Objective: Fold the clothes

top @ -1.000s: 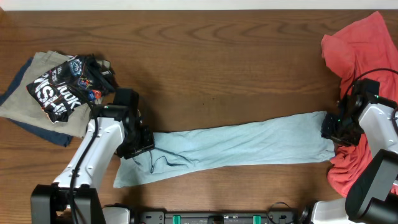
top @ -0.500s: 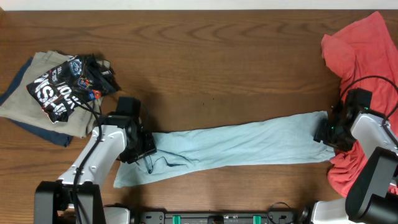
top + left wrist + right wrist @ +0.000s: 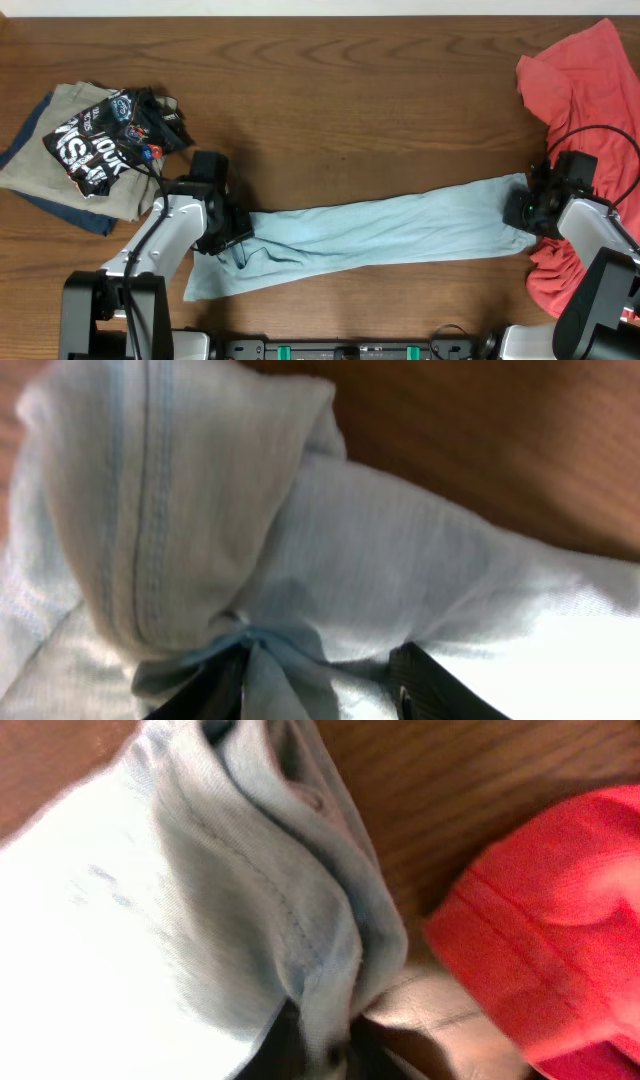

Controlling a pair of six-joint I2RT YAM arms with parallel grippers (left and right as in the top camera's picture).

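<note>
The light blue T-shirt (image 3: 380, 232) lies stretched in a long narrow band across the table's front half. My left gripper (image 3: 232, 238) is part open around a bunch of cloth near its left end. In the left wrist view the blue fabric (image 3: 200, 510) is gathered between the two dark fingers (image 3: 430, 685) of that gripper (image 3: 320, 657). My right gripper (image 3: 520, 208) is shut on the shirt's right end. There a fold of blue cloth (image 3: 270, 890) runs down into that gripper (image 3: 325, 1048). The coral-red shirt (image 3: 585, 75) is heaped at the right edge and also shows beside the fold (image 3: 540, 930).
A pile of khaki, navy and black lettered garments (image 3: 90, 140) sits at the far left. The red shirt's lower part (image 3: 555, 285) lies under my right arm. Bare wood table (image 3: 350, 100) stretches behind the blue band.
The right gripper edged a little left onto the blue shirt's right end and closed on it. The left arm shifted slightly and its gripper stayed part open.
</note>
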